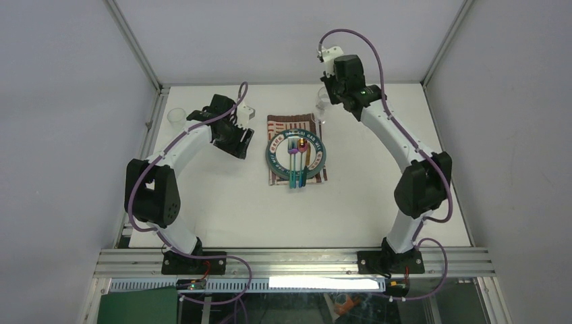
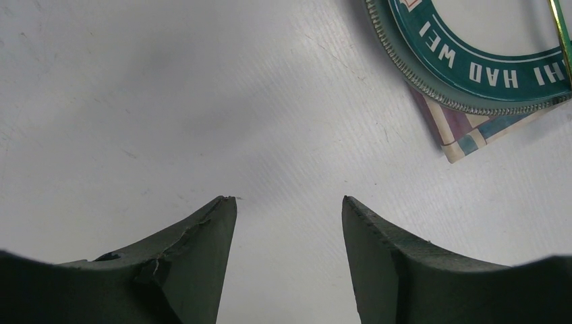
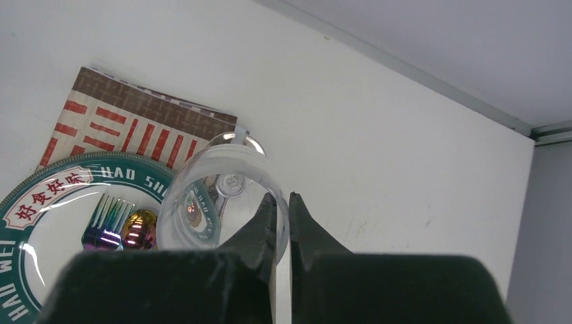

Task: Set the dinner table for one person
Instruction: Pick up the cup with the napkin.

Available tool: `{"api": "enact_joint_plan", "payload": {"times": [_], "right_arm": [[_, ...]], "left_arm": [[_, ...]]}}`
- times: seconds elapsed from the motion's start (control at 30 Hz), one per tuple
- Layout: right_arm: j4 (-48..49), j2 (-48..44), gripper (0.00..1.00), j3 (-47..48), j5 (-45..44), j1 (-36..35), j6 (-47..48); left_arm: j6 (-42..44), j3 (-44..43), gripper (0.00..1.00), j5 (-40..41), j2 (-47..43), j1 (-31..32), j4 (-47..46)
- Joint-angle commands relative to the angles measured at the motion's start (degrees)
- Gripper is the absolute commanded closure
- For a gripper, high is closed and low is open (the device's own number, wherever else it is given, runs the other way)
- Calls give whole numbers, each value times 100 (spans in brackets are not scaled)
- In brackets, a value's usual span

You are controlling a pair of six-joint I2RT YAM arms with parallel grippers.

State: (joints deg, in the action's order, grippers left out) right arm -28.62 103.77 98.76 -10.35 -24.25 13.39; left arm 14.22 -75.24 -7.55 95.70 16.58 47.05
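On the white dinner table (image 1: 222, 202) lies a striped placemat (image 1: 290, 121) under a green-rimmed plate (image 1: 270, 154). An iridescent fork (image 3: 106, 219) and spoon (image 3: 139, 228) rest on the plate. My right gripper (image 3: 283, 199) is shut on the rim of a clear glass (image 3: 222, 196), one finger inside it and one outside, at the placemat's back right corner (image 1: 322, 104). Whether the glass touches the table I cannot tell. My left gripper (image 2: 290, 202) hangs open and empty over bare tabletop, left of the plate rim (image 2: 465, 67).
A second clear glass (image 1: 177, 116) stands at the table's back left corner, behind the left arm. Aluminium rails (image 1: 297, 260) edge the table, and grey walls close it in at the back and both sides.
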Motion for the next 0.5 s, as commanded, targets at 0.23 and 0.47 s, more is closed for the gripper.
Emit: {"api": "enact_joint_plan", "payload": {"times": [0.23,0.47], "right_arm": [[552,-1367,100,-655,-1074,247,552],[-56,-1753,100,-976,-913,1074,539]], "left_arm": [[69,-56,40,-25,9,115,-150],[111,-136,40,-48,140,214,-145]]}}
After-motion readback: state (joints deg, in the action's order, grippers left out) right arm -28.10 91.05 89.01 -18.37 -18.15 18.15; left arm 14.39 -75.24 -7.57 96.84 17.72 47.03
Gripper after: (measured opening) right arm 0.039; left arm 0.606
